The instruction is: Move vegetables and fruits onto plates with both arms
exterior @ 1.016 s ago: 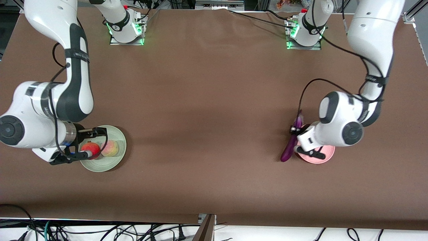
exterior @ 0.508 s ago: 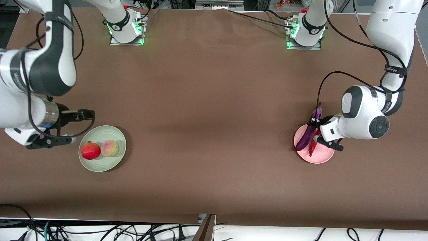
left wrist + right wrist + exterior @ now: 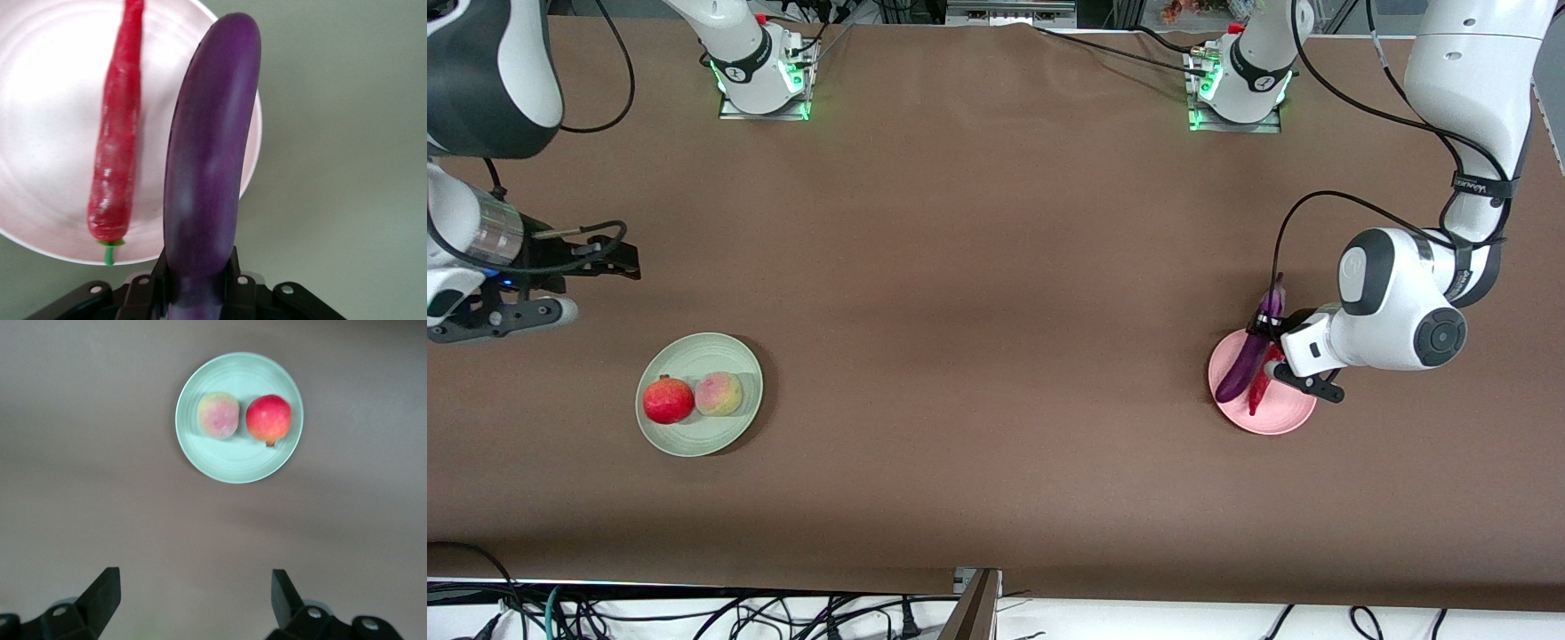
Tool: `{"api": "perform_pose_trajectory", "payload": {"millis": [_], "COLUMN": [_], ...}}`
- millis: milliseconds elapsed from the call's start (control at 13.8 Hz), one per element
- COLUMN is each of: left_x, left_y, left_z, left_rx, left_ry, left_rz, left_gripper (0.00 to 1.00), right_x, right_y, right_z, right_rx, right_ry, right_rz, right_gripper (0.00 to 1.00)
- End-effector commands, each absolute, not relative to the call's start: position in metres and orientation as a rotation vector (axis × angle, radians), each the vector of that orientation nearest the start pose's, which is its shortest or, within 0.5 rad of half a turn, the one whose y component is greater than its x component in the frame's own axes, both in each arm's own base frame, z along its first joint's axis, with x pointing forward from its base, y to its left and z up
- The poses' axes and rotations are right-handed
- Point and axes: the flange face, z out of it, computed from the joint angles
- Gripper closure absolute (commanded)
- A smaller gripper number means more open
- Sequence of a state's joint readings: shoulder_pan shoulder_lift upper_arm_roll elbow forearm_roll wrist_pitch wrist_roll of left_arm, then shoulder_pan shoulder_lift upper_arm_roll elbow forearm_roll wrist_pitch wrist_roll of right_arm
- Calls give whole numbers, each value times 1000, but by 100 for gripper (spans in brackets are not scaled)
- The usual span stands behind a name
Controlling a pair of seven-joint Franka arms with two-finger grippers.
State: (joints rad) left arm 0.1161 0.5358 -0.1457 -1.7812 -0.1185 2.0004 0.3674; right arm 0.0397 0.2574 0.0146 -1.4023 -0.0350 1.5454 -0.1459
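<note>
**Three items plated, eggplant not yet released**

Nearest the front camera, toward the right arm's end of the table (image 3: pixel 996 373), the green plate (image 3: pixel 734 357) carries the pomegranate (image 3: pixel 668 401) and the peach (image 3: pixel 719 394), side by side and not quite touching. That half of the job is judged done.

Toward the left arm's end, the pink plate (image 3: pixel 1285 418) holds the chili (image 3: pixel 1259 391), lying flat. The eggplant (image 3: pixel 1242 369) is angled across the plate's rim, its stem end clamped in the left hand (image 3: pixel 1270 331), its free end over the plate's edge. Lowering and release are judged the only steps left.

Farther up, the right hand (image 3: pixel 560 284) hangs over bare table, fingers (image 3: pixel 100 590) spread apart and empty; this arm is still moving up and away.

A small label is seen on a strap on the left arm; it cannot be read. No other writing is noted.
</note>
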Motion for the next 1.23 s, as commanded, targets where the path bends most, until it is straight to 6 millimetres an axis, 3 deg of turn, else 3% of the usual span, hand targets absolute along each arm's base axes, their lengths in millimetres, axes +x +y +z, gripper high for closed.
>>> {"api": "perform_pose_trajectory", "payload": {"millis": [0, 73, 218, 290, 363, 508, 581, 944, 1161], "left_x": [627, 629, 632, 632, 632, 632, 632, 634, 649], "left_y": [-11, -9, -4, -4, -5, -4, -3, 4, 3], "left_z": [232, 232, 229, 230, 230, 229, 229, 236, 266], "left_rx": [-3297, -3299, -3302, -3302, -3304, -3306, -3317, -3325, -3326], "left_ry": [615, 627, 625, 626, 624, 623, 612, 590, 577], "left_rz": [442, 434, 433, 434, 433, 432, 433, 412, 343], "left_gripper": [100, 100, 97, 78, 53, 32, 0, 0, 0], "right_x": [595, 590, 577, 573, 570, 572, 572, 581, 582], "right_y": [1, -9, -13, -15, -15, -9, -5, -8, -9], "right_z": [590, 601, 602, 597, 592, 592, 592, 582, 582], "right_rx": [-3172, -3174, -3165, -3163, -3160, -3172, -3175, -3170, -3168], "right_ry": [-221, -213, -244, -242, -239, -248, -255, -248, -248], "right_rz": [67, 36, 56, 83, 109, 116, 113, 140, 135], "right_gripper": [0, 0, 0, 0, 0, 0, 0, 0, 0]}}
